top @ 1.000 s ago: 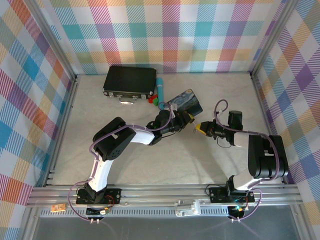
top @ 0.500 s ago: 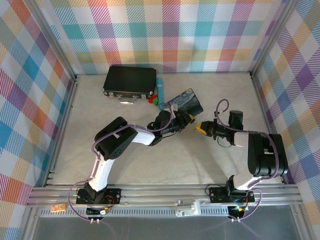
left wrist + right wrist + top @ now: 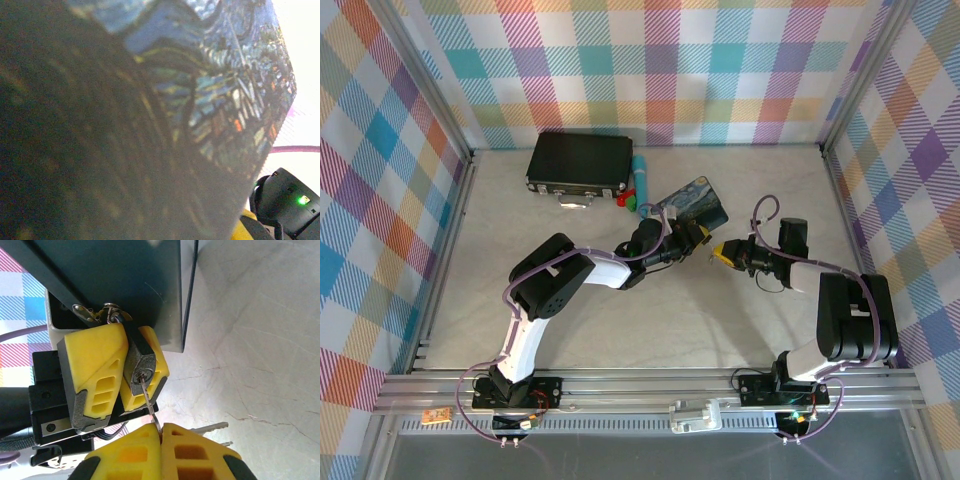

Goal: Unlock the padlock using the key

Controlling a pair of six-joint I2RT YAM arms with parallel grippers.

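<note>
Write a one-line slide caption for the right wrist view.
Right gripper sets the key in the keyhole of the padlock held by the left gripper.

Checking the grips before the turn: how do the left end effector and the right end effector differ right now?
The left end effector clamps the grey body of the padlock; the right end effector pinches the thin key, whose blade reaches into the padlock. The left one's jaws stand apart by the padlock's width; the right one's are pressed almost together. Both are yellow at the tips, and both hold something.
</note>
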